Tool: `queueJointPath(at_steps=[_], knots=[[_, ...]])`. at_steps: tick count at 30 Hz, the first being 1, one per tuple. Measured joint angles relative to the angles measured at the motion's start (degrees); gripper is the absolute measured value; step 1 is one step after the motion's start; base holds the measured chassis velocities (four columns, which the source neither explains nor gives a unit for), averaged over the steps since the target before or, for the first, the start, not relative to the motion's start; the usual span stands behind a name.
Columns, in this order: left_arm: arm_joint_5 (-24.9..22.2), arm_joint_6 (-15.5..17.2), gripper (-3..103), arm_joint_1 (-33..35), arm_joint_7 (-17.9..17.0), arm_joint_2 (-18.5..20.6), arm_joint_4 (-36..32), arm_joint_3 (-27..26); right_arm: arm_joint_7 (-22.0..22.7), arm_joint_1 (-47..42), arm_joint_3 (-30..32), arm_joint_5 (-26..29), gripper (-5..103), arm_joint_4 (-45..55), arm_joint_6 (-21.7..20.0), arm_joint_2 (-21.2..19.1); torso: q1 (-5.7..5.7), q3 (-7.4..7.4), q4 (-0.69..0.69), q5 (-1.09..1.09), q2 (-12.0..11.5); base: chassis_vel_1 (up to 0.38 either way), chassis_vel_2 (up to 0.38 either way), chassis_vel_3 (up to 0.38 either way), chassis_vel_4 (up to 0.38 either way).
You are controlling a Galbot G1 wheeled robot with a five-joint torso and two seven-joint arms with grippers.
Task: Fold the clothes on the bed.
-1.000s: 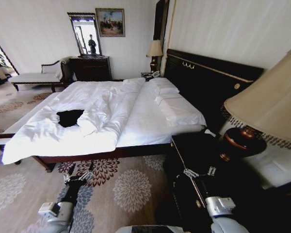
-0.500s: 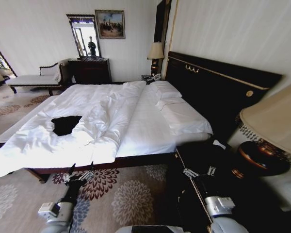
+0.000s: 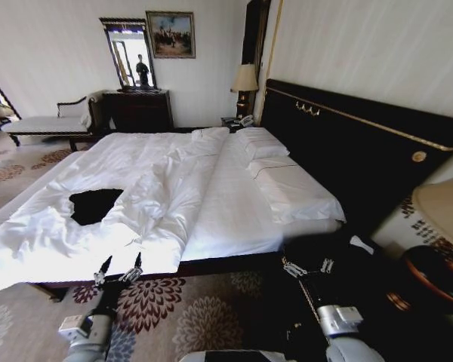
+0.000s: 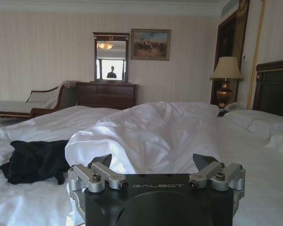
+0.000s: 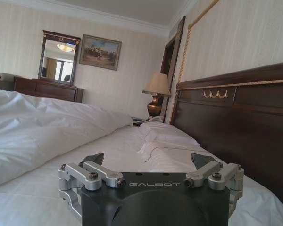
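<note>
The black T-shirt (image 3: pixel 95 205) lies crumpled on the bed (image 3: pixel 234 211) near its foot-end edge, beyond my left gripper (image 3: pixel 118 268), fingers spread. My right gripper (image 3: pixel 308 265), likewise spread, hovers near the bed's side edge.

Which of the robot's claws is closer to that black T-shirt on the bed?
The left. The left claw hangs at the bed's near edge, just short of the T-shirt. The right claw sits farther off, by the bed's headboard-side corner.

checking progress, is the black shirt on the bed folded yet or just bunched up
Bunched up. The black shirt lies in an uneven crumpled heap on the white duvet, with no straight folded edges.
</note>
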Motion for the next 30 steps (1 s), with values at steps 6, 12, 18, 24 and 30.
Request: queueJointPath(at_steps=[6,12,18,24,30], knots=[[1.2,0.1,98,-0.5,-0.1,0.0,-0.4,-0.1,0.1,0.1,0.0,-0.7,100,-0.1,0.0,0.1,0.02,0.00,0.00,0.01,0.0,-0.196,0.197,0.199,-0.202],[4.4,1.2,98,-0.5,-0.9,-0.1,-1.1,0.1,0.1,0.1,-0.1,-1.0,100,-0.2,0.0,0.2,0.01,0.00,-0.01,0.01,0.0,-0.134,0.187,0.129,-0.184],[5.0,2.0,98,-0.3,-1.5,-0.1,-2.6,-0.1,0.1,0.2,-0.4,-1.1,100,-0.4,0.0,0.3,0.02,0.00,-0.01,0.00,0.0,-0.003,0.161,-0.004,-0.158],[5.0,2.0,98,-0.5,-1.6,-0.9,-2.4,0.2,0.2,0.1,-0.7,-1.4,100,-0.4,0.0,0.6,-0.01,-0.01,0.00,0.02,0.0,0.105,0.194,-0.106,-0.196],[4.9,1.4,98,-0.1,-1.5,-1.3,-2.4,0.3,0.2,0.1,-0.8,-1.6,100,-0.4,0.0,0.8,-0.01,-0.01,0.00,0.01,0.0,0.219,0.260,-0.208,-0.271]])
